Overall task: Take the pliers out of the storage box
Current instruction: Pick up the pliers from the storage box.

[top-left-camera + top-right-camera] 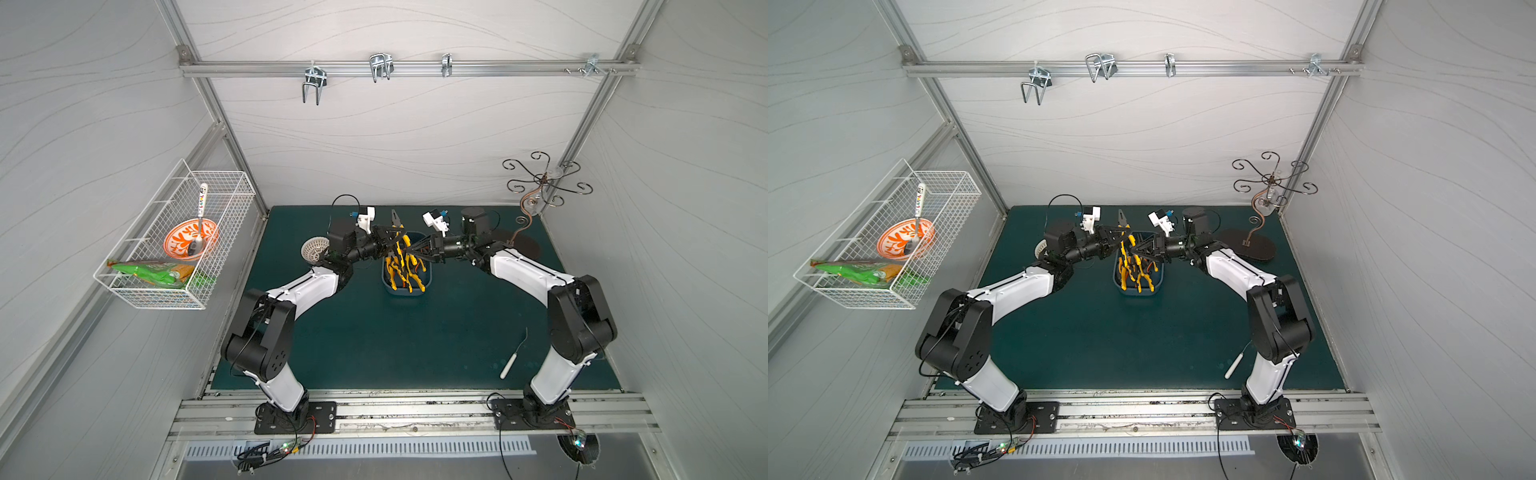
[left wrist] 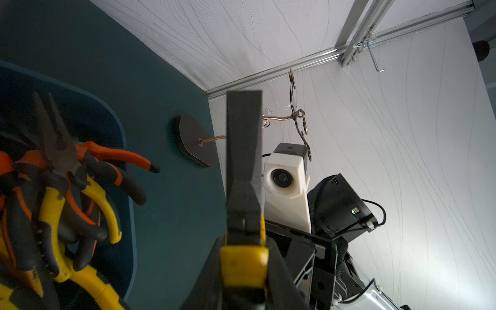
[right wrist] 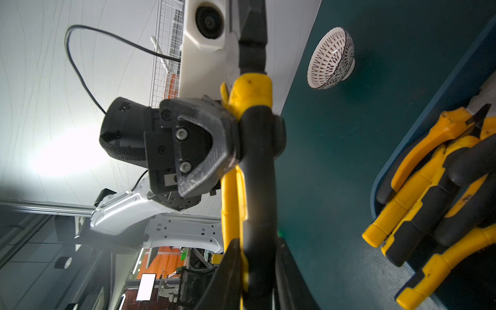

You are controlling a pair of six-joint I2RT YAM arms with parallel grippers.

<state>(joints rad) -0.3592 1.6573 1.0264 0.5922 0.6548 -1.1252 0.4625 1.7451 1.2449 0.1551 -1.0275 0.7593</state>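
One pair of yellow-and-black pliers (image 1: 395,219) hangs in the air over the far end of the slate-blue storage box (image 1: 407,291), dark jaws pointing at the back wall. My left gripper (image 1: 392,239) is shut on it at the yellow collar below the head (image 2: 243,265). My right gripper (image 1: 409,251) comes from the other side, its fingers pressed against the two handles (image 3: 257,188). Several more pliers (image 1: 401,270) lie tangled in the box, also in the left wrist view (image 2: 67,188) and the right wrist view (image 3: 429,188).
A small white dark-patterned bowl (image 1: 314,250) sits just left of my left wrist. A curly metal hook stand (image 1: 536,195) rises at the back right. A thin white-handled hook tool (image 1: 509,361) lies front right. A white wire basket (image 1: 174,241) hangs on the left wall.
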